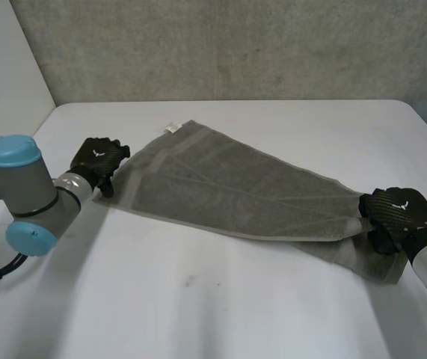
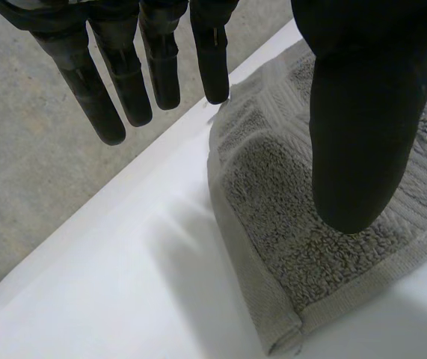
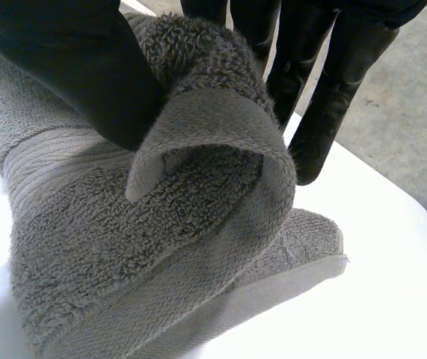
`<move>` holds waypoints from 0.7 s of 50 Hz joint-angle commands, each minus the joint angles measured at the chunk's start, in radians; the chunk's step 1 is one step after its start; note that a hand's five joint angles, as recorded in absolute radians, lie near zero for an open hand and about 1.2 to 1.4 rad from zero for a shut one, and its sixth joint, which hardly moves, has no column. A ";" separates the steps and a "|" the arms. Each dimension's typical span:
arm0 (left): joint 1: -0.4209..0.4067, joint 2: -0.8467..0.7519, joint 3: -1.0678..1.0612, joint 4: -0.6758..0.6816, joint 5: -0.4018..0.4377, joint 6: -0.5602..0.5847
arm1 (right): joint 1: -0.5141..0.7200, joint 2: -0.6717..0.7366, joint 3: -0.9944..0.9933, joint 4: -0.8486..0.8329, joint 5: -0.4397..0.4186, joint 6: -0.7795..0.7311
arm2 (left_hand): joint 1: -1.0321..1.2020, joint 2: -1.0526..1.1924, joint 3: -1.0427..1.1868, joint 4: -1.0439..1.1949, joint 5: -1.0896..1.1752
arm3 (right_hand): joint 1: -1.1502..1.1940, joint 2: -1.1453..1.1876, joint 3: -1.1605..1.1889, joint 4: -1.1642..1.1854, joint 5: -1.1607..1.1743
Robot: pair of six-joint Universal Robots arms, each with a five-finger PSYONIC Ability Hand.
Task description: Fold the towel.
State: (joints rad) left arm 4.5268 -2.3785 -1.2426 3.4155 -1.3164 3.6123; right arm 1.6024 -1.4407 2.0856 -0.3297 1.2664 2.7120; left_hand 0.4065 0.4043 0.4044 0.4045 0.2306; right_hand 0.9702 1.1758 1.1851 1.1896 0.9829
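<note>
A grey towel point(image 1: 228, 187) lies stretched slantwise across the white table point(image 1: 198, 299), with a small white tag point(image 1: 172, 127) at its far corner. My left hand point(image 1: 97, 163) is at the towel's left end. In the left wrist view its fingers point(image 2: 116, 82) hang straight beyond the towel's edge. Its thumb point(image 2: 363, 112) hovers over the flat towel point(image 2: 295, 224) near a corner, and the hand is open. My right hand point(image 1: 396, 213) is at the towel's right end. There its thumb point(image 3: 71, 67) and fingers pinch a bunched, curled-over edge of the towel point(image 3: 161, 224).
The table's left edge runs close to my left hand, with a white wall beyond it. A grey wall point(image 1: 235, 45) stands behind the table's far edge. Bare tabletop point(image 1: 198, 299) stretches in front of the towel.
</note>
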 commanded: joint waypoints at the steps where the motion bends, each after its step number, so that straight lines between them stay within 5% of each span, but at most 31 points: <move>1: -0.003 -0.022 0.006 -0.005 0.000 -0.001 | 0.001 0.006 -0.001 -0.006 -0.001 0.000 | 0.059 0.062 0.062 0.061 0.061 | 0.426 0.220 0.211 0.207 0.239; 35: -0.002 -0.096 0.087 -0.051 -0.012 0.060 | 0.001 0.037 -0.004 -0.011 -0.001 -0.003 | -0.052 -0.050 -0.050 -0.050 -0.051 | 0.426 0.220 0.211 0.207 0.239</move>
State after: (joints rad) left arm 4.5266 -2.4531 -1.1904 3.3642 -1.3261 3.6739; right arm 1.6024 -1.4037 2.0807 -0.3405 1.2655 2.7091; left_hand 0.3186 0.3139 0.3152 0.3139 0.1349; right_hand 0.9702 1.1758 1.1851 1.1897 0.9844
